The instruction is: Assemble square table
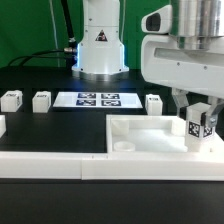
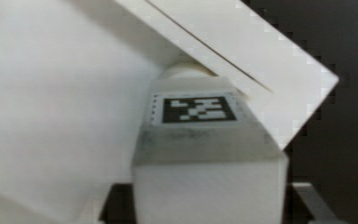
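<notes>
A black worktop (image 1: pixel 40 125) is seen under everything. The square slab (image 1: pixel 150 132), white and the largest part, is laid on the worktop directly beneath the gripper (image 1: pixel 200 118) and is spread from there toward the exterior view's left. A round socket (image 1: pixel 124 146) is sunk in the slab's near corner, well away from the gripper on that side. A long low border wall (image 1: pixel 45 166) is set along the slab's near edge, in front of and below the gripper. The marker board (image 1: pixel 97 99) is laid flat beyond the slab, well away from the gripper toward the exterior view's left.

The gripper is clenched on a leg (image 1: pixel 199 127), which is held upright over the slab's corner at the exterior view's right, its tag turned toward the camera. In the wrist view the same leg (image 2: pixel 202 165) is seen between the dark fingers (image 2: pixel 307 205), with the slab (image 2: pixel 51 120) behind it. Whether the leg's lower end is touching the slab cannot be told.

A second leg (image 1: pixel 154 101) is lying just beyond the slab's far edge, near the gripper. A third leg (image 1: pixel 41 99) and a fourth leg (image 1: pixel 11 99) are lying past the marker board, farthest from the gripper.
</notes>
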`<state>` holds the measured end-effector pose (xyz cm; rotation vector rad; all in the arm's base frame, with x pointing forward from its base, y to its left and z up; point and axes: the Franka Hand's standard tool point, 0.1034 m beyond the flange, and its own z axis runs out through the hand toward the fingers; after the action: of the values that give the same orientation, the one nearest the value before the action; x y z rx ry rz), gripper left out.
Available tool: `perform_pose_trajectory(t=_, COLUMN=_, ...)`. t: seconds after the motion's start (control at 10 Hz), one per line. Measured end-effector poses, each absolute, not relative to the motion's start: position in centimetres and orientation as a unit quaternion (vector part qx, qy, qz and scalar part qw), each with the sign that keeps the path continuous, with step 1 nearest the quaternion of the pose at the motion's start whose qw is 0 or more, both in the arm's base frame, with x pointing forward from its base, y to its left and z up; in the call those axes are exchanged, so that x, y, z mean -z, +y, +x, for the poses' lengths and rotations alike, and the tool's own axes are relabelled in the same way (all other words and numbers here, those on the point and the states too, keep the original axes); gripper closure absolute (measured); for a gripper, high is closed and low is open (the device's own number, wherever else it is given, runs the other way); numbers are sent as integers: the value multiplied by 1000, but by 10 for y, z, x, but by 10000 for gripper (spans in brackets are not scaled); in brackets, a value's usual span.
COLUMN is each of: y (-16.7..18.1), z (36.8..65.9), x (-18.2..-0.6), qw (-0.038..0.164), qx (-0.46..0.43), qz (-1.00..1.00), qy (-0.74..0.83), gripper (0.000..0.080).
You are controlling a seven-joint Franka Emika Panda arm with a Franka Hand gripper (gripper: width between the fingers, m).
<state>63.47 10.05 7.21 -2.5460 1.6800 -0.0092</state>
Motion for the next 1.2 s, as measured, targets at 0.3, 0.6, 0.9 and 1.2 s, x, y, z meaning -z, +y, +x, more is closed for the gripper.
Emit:
perform_pose_trajectory(t=0.3, y=99, z=632, x=-72, qw=48, qx=-17, qz=-766, qy=641, gripper=509)
perform_pose_trajectory(t=0.6, y=99, z=631, x=-72, qw=47, qx=-16, qz=-786, qy=616, gripper=427)
perform_pose_trajectory(t=0.9, y=109, z=632, x=-73, qw=53, qx=-2, qz=-908, qy=416, gripper=156)
perform_pose_trajectory(t=1.2, y=106, z=632, x=-72, qw=51, qx=4, qz=-949, qy=310, gripper=151)
